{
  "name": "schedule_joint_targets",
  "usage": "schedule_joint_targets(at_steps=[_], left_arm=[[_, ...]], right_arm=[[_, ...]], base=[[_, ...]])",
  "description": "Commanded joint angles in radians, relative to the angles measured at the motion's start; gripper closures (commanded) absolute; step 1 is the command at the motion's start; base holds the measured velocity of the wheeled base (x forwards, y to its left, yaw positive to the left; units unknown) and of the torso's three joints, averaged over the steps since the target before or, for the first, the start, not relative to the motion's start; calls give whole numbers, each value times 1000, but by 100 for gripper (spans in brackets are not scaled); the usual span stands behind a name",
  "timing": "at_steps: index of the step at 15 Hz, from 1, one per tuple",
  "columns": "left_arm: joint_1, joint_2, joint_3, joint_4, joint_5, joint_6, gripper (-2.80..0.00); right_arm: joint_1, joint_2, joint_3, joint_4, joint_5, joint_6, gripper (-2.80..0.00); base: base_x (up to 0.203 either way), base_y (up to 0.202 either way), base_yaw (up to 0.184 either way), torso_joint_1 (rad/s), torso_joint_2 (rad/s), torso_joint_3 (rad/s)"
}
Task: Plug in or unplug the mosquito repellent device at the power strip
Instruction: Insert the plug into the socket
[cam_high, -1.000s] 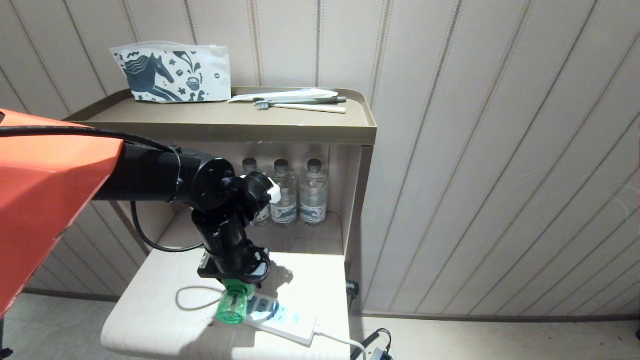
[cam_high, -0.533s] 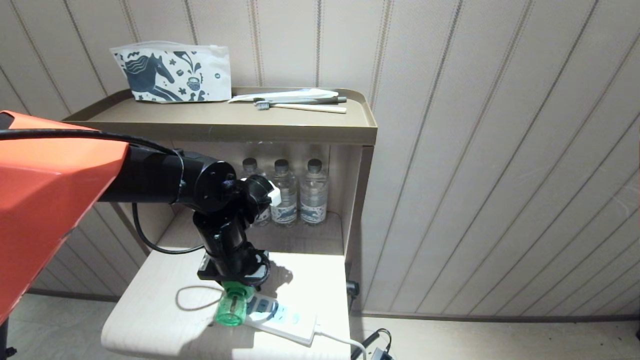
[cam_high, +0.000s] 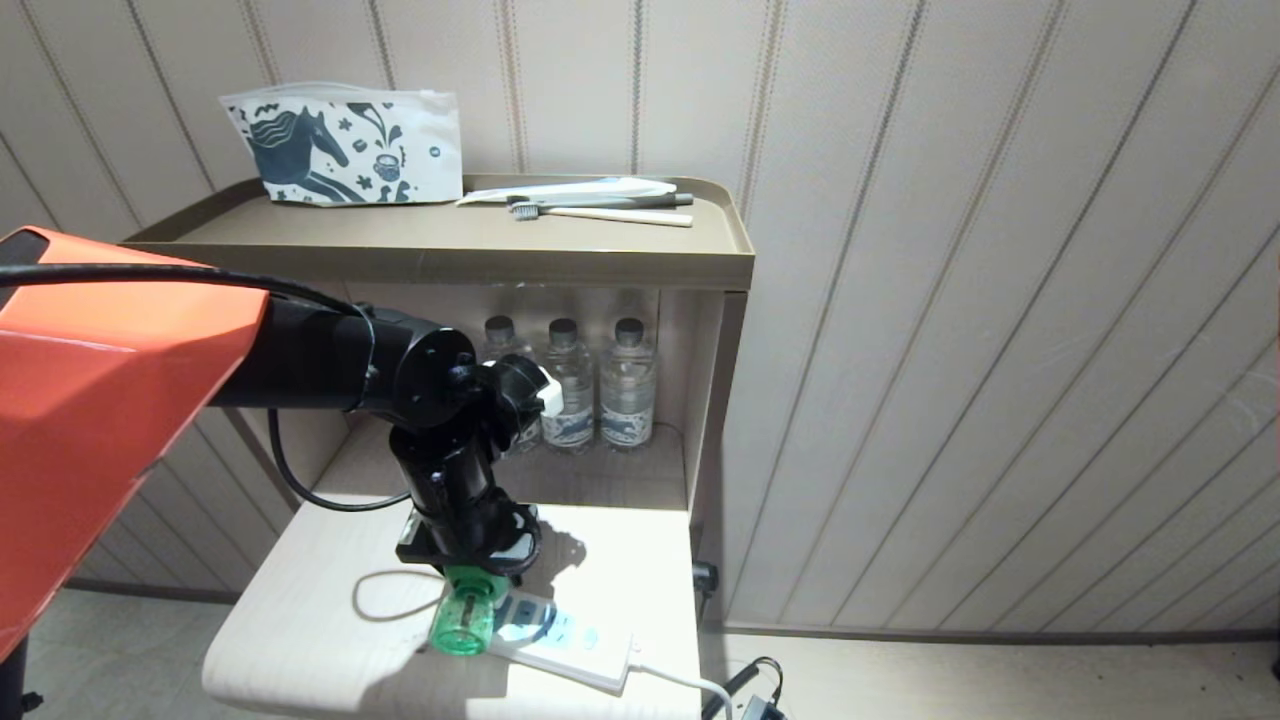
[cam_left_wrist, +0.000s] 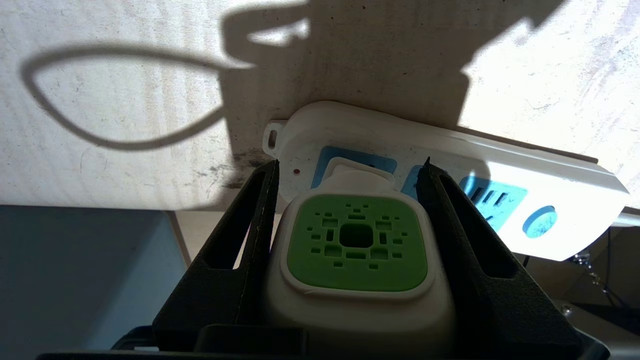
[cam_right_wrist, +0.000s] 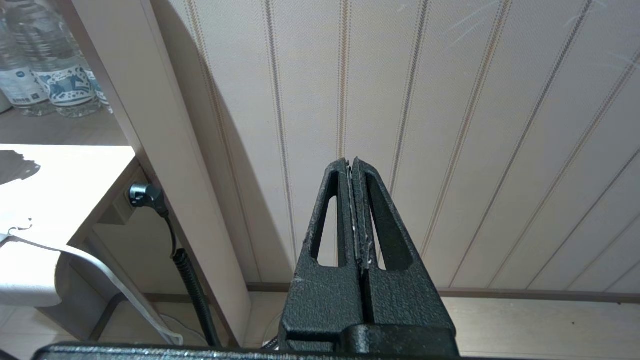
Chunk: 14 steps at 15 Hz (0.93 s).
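The left gripper clamps the white head of the mosquito repellent device between both fingers, its plug seated in the end socket of the power strip on the pale table; the right gripper is closed, empty

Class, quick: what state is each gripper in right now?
Left gripper: shut on the repellent device, at the power strip.
Right gripper: shut, empty.

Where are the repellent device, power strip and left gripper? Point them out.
repellent device (cam_left_wrist: 356, 242): left wrist view, on its green vented face.
power strip (cam_left_wrist: 540, 172): left wrist view, on its white casing beside the blue button.
left gripper (cam_left_wrist: 350, 167): left wrist view, midway between the fingertips flanking the device's head.
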Motion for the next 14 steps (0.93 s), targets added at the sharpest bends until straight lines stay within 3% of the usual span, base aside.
schedule_joint_targets(at_steps=[1,14], left_arm=[[0,10,8,5,0,-3,0],[-12,48,17,-34,0,-3,0]], right_arm=[[0,0,0,-1,0,0,0],[0,0,0,-1,0,0,0]], base=[[0,0,0,0,0,0],[0,0,0,0,0,0]])
